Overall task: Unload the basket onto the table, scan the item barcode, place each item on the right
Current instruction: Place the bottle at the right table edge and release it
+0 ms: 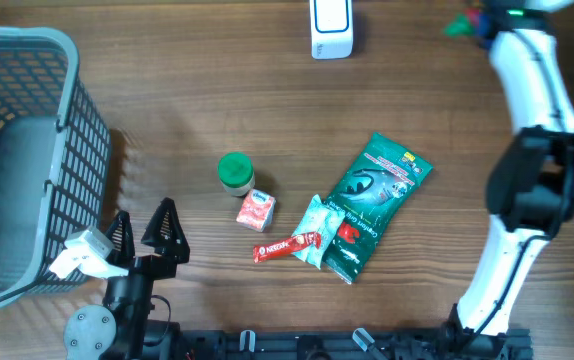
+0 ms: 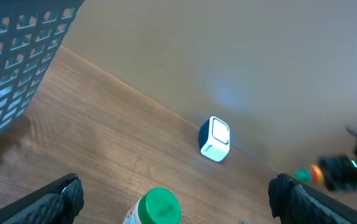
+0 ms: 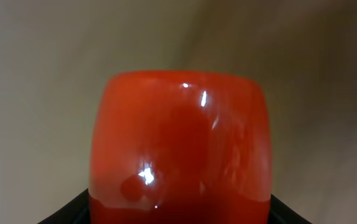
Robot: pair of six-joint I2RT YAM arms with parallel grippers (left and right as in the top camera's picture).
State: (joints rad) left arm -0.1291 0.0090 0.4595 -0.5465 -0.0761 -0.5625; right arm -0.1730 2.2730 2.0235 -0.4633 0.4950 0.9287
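Clearly the right jaws are closed on a red glossy item [image 3: 178, 143]. It fills the right wrist view, and the black tips press it from both lower sides. I judge it is being swung away to the right, to be let go there. No barcode shows on the face we see, so it may be on another side. From above, the right arm [image 1: 532, 70] reaches to the far right corner of the bench [image 1: 167, 90], to the right of the scanner and not in front of it.

The left jaws are wide open and hold nothing. They wait high over the near edge, just beside the basket [image 1: 27, 45], probably to stay out of the way. The basket stands at the left, I suppose to receive the scanned things.

The count is as follows: one scanner, one basket, two arms. Five items lie close together in the middle of the bench:
- one jar with a green lid [image 1: 235, 172]
- one small pink box [image 1: 255, 211]
- one red coffee stick [image 1: 287, 246]
- one pale green packet [image 1: 315, 225]
- one dark green bag [image 1: 377, 195]

With the red one in the grip, this makes six items.
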